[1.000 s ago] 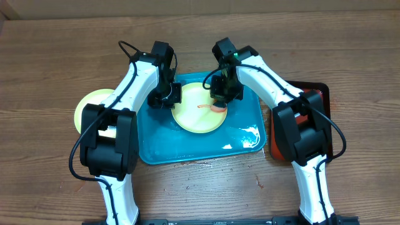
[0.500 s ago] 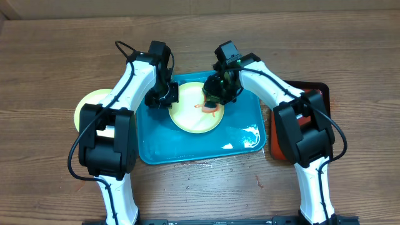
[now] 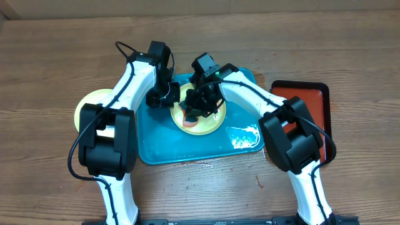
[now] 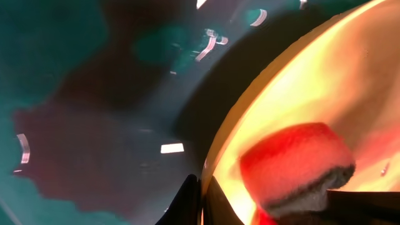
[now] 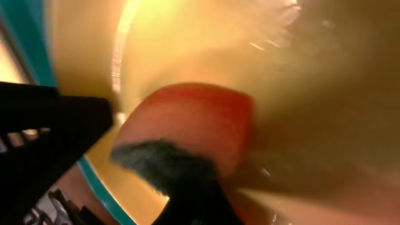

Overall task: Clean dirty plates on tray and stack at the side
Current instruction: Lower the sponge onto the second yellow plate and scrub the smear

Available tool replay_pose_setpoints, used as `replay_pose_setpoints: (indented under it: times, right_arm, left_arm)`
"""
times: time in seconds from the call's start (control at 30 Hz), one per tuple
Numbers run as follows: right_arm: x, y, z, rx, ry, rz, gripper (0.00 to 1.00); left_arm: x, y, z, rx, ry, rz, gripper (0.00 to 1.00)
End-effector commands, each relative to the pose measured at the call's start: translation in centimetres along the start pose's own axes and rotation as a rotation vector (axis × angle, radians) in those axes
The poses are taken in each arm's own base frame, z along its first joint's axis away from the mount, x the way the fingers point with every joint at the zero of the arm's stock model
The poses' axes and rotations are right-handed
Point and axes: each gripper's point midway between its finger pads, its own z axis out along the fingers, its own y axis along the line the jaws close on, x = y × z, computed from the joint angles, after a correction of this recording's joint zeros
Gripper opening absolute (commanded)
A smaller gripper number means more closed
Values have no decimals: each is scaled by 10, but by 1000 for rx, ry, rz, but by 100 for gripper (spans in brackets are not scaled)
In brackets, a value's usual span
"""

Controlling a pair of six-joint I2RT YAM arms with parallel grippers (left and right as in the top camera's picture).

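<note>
The tray [image 3: 187, 150] is a large teal-blue rectangle with rounded corners and a raised rim, lying flat at the middle of the bench [image 3: 50, 175]. Its floor is wet and glistens near one corner. A round pale yellow-green plate [image 3: 206, 125] rests in the far half of the tray, partly hidden from above. Up close its inner surface [image 5: 300, 81] looks glossy, and its rim [image 4: 300, 81] stands above the tray floor [image 4: 75, 75]. A second plate [image 3: 90, 103], also pale yellow-green, lies on the bench just outside the tray's left edge.
</note>
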Motion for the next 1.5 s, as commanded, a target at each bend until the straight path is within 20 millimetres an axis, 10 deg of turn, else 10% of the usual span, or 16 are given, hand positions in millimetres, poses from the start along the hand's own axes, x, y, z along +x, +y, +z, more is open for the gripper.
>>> replay_pose_setpoints:
  times: [0.0, 0.23, 0.53, 0.73, 1.03, 1.2, 1.47]
  right_arm:
    - [-16, -56, -8, 212, -42, 80, 4]
    - [-34, -104, -54, 517, -146, 101, 4]
    - [-55, -105, -59, 555, -251, 80, 4]
    - [-66, -53, -26, 237, -212, 9, 4]
    - [-9, 28, 15, -153, 69, -130, 4]
    - [8, 13, 13, -101, 141, -68, 4]
    - [-4, -70, -21, 242, 70, 89, 4]
  left_arm:
    - [-4, -18, -11, 65, -31, 22, 4]
    - [-4, -17, -11, 62, -32, 22, 4]
    - [-2, -16, -11, 60, -24, 29, 4]
    - [0, -16, -11, 59, -17, 38, 4]
    - [0, -17, -11, 66, -17, 38, 4]
    - [0, -17, -11, 65, -15, 37, 4]
    - [-1, -15, -11, 65, -17, 31, 4]
